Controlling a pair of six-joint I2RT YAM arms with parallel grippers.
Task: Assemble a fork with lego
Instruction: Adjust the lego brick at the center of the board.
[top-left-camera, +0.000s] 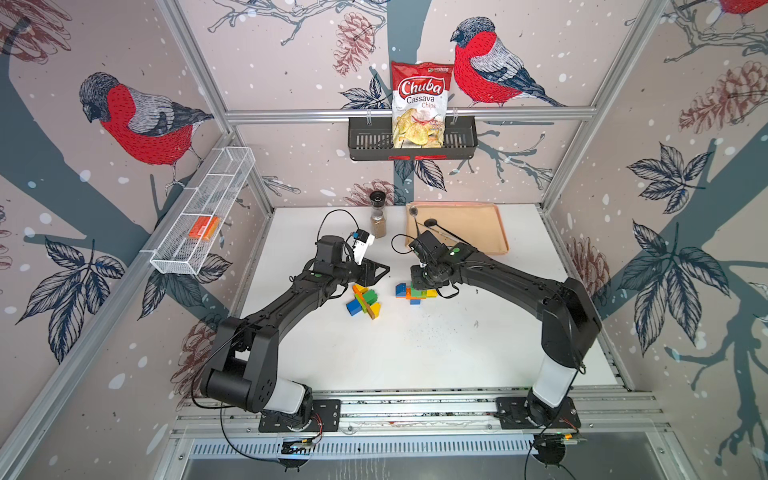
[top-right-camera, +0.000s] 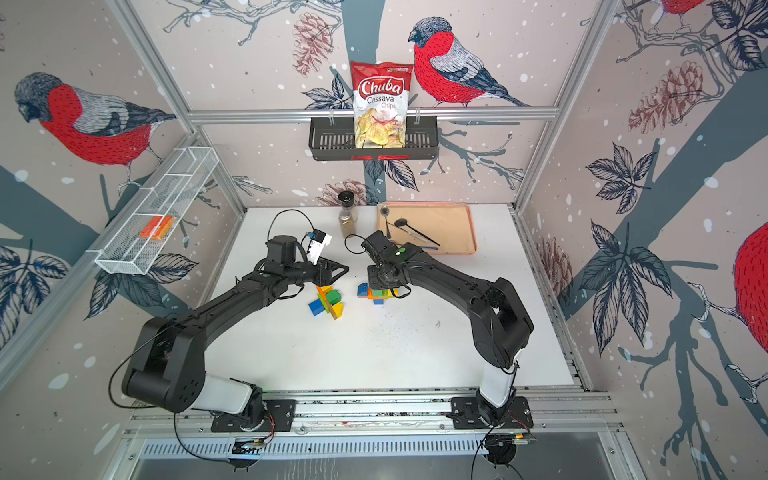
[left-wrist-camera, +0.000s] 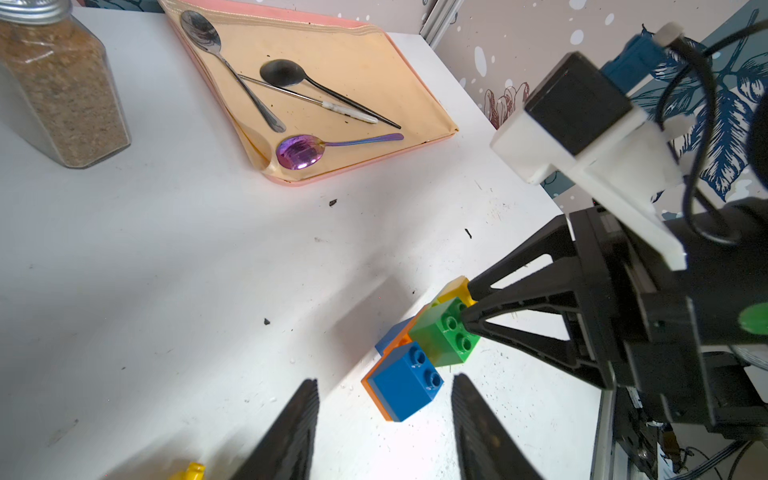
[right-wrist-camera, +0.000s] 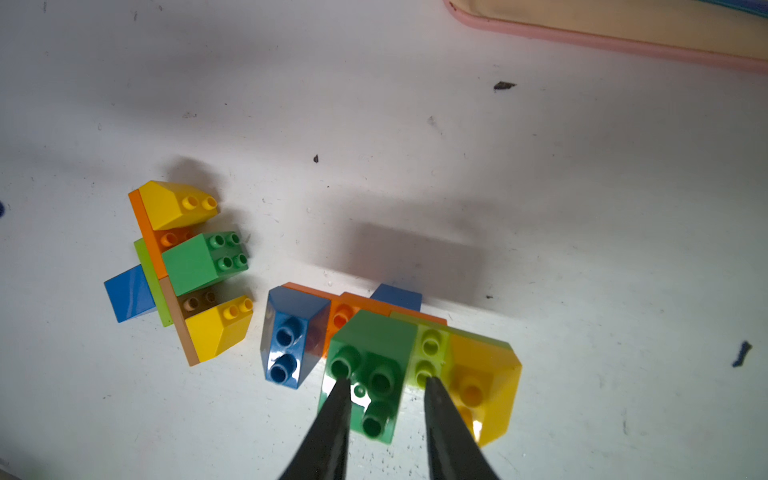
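Two lego builds lie mid-table. The left build (top-left-camera: 363, 301) of yellow, green, blue, orange, lime and brown bricks (right-wrist-camera: 191, 266) lies alone, untouched. The right build (top-right-camera: 376, 293) has a green brick (right-wrist-camera: 374, 353) flanked by a blue brick (right-wrist-camera: 291, 332) and a yellow one (right-wrist-camera: 486, 374) on orange bricks (right-wrist-camera: 353, 303). My right gripper (right-wrist-camera: 386, 381) points down, part open above that green brick (left-wrist-camera: 440, 336). My left gripper (left-wrist-camera: 384, 378) hovers open beside it, with the blue brick (left-wrist-camera: 403, 382) just ahead of its fingertips and nothing gripped.
A spice jar (top-left-camera: 378, 216) and a beige tray (top-left-camera: 490, 224) holding spoons (left-wrist-camera: 299, 151) stand at the back of the table. A white wire basket (top-left-camera: 178, 257) on the left wall holds a smooth orange block (top-left-camera: 203, 227). A chips bag (top-left-camera: 419, 104) sits in a black wall basket.
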